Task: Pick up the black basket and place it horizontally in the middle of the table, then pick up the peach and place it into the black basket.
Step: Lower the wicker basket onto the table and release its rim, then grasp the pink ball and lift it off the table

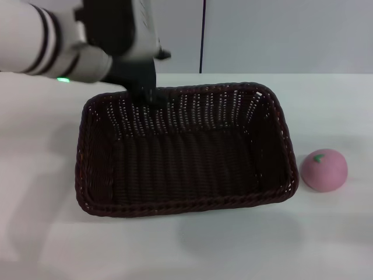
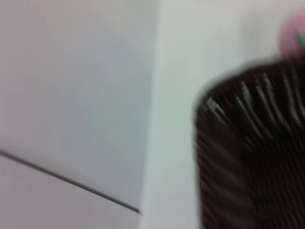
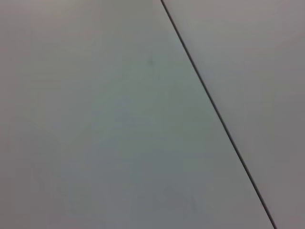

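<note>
The black basket (image 1: 192,204) lies lengthwise across the middle of the white table (image 1: 233,251), open side up and holding nothing. My left gripper (image 1: 145,92) is at the middle of the basket's far rim, with its dark tip above the weave. The peach (image 1: 323,169) sits on the table just to the right of the basket, apart from it. The left wrist view shows a blurred corner of the basket (image 2: 248,157) and an edge of the peach (image 2: 291,38). My right gripper is out of view.
A pale wall with a dark vertical seam (image 1: 203,35) stands behind the table's far edge. The right wrist view shows only a pale surface crossed by a dark line (image 3: 214,109). Bare tabletop lies in front of the basket and to its left.
</note>
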Controlling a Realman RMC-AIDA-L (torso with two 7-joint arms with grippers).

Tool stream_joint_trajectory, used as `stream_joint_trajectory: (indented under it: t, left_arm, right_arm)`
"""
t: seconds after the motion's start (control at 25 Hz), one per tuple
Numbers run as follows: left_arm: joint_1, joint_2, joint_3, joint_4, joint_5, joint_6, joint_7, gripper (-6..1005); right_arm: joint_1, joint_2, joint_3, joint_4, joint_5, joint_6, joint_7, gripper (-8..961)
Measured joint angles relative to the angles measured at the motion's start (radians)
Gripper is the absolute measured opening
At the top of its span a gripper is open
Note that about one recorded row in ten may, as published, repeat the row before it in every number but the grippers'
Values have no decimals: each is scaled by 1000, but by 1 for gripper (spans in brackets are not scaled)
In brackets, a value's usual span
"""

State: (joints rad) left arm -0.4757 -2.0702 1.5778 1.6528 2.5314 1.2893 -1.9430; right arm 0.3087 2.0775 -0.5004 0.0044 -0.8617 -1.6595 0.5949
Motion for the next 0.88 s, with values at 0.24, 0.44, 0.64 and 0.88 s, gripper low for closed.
stream_joint_trajectory:
  t: [0.24, 0.44, 0.64, 0.88]
  left_arm:
    - [122, 3, -256, -74, -511, -129, 104, 715]
    - [204, 4, -297, -139, -726, -189, 210, 714]
    - [331, 4, -345, -280, -1085, -227, 428, 714]
    - [423, 2, -341, -418, -1299, -211, 633, 713]
  right_arm:
    - [-73, -19, -12, -272, -186, 36, 263, 680]
    - [-111, -52, 23, -702, -531, 104, 721, 680]
    - [-50, -96, 76, -1138, -964, 17, 1248, 680]
    - [197, -179, 68, -1297, -1481, -289, 1606, 680]
